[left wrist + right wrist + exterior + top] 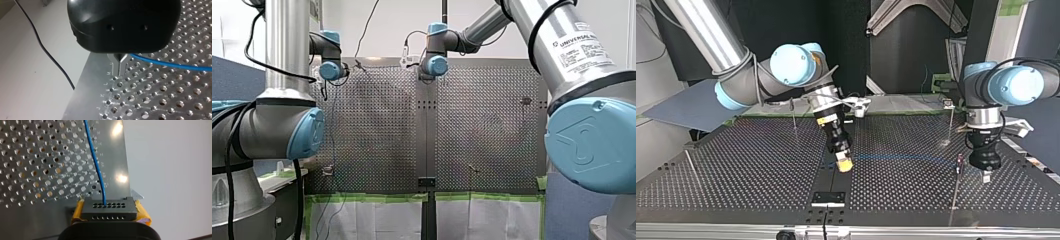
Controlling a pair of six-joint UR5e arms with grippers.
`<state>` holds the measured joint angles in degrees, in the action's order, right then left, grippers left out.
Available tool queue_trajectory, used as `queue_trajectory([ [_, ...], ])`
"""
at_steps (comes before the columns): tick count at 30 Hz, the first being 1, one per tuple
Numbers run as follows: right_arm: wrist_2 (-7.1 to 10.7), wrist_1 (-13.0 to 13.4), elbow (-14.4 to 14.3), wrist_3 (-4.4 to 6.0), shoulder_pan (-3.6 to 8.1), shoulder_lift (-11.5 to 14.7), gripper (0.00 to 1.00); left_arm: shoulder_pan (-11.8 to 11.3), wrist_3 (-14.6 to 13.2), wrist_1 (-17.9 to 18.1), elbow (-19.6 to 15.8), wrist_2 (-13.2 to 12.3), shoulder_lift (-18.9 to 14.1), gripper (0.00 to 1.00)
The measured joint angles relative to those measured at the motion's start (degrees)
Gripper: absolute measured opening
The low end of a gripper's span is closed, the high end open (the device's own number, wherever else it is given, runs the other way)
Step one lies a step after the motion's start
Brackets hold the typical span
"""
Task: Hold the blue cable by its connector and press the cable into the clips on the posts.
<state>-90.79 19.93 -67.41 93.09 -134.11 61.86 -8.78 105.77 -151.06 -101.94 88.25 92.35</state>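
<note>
Gripping the black connector (109, 209) between its yellow pads (142, 212), my right hand (844, 165) hangs tilted just left of the top view's centre, low over the perforated surface (736, 165). One blue cable (98, 170) leaves a hole in the connector. In the top view it runs level to the right across the middle of the frame, close above the surface, to my left hand (986, 175) at the right. In the left wrist view that hand's metal fingers (121, 58) are pinched to a point with the cable coming out right at them, so it looks clenched on the cable. Four thin posts (793, 117) stand on the surface: one at the far left, one up left of centre, one at the upper right and one just left of my left hand, beside the cable's end. Whether the cable sits in that post's clip I cannot tell.
</note>
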Motion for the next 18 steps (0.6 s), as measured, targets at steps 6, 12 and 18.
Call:
queue_trajectory([
  [6,0.0,0.1,0.0,0.01,1.0,-0.1,0.0,-0.2,2.1,1.2,1.2,0.0,0.5,0.0],
  [12,0.52,-0.1,0.7,0.06,1.83,-1.0,0.0,-0.4,3.5,2.2,1.6,-0.1,0.6,0.0],
  [18,1.71,-0.7,3.3,1.42,2.15,-2.4,0.0,-0.2,4.7,3.2,2.6,-0.7,2.3,0.0],
])
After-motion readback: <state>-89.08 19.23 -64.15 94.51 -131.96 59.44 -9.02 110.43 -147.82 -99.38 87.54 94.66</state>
